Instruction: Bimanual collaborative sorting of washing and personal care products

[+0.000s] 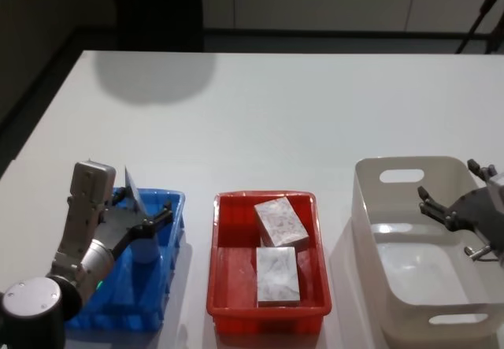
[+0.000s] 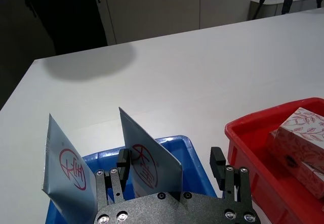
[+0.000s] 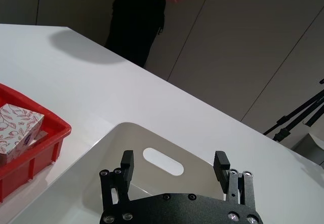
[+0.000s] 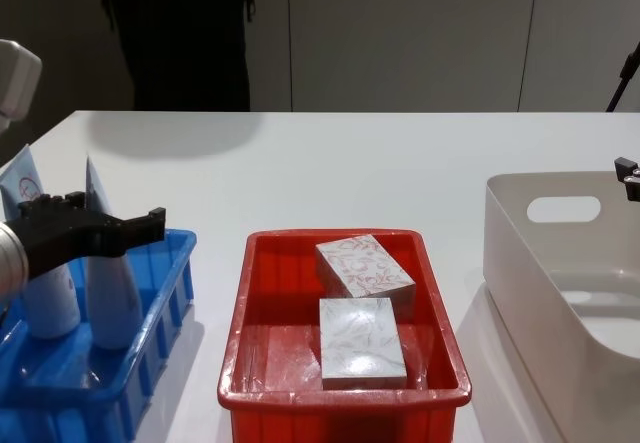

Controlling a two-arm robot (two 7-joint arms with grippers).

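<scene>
My left gripper [image 2: 171,158] hangs over the blue crate [image 2: 192,150] with its fingers [image 2: 124,159] spread. One pale blue tube [image 2: 150,163] stands in the gap between them, close against one finger and clear of the other, so nothing is pinched. A second tube [image 2: 68,169] stands just outside the fingers on the far side of that same finger. Both tubes rest cap-down on the crate floor with the flat crimped ends up, so their long axes run nearly vertical, leaning a little. I judge the crate wall and the neighbouring tube help keep them on end. My right gripper [image 3: 173,159] hovers over the white handled tub [image 3: 109,148], its fingers spread with nothing between them; I take that as waiting for its own item. The red crate [image 4: 240,343] sits on the worktop between my two sets of fingers. In it lie a red-leaf box [image 4: 362,265] and a grey-green-leaf box [image 4: 360,341], both flat on their broad faces. The grey-green one's long axis points straight away from me. The red one is skewed and touches or overlaps its neighbour's far edge; I cannot tell which.
</scene>
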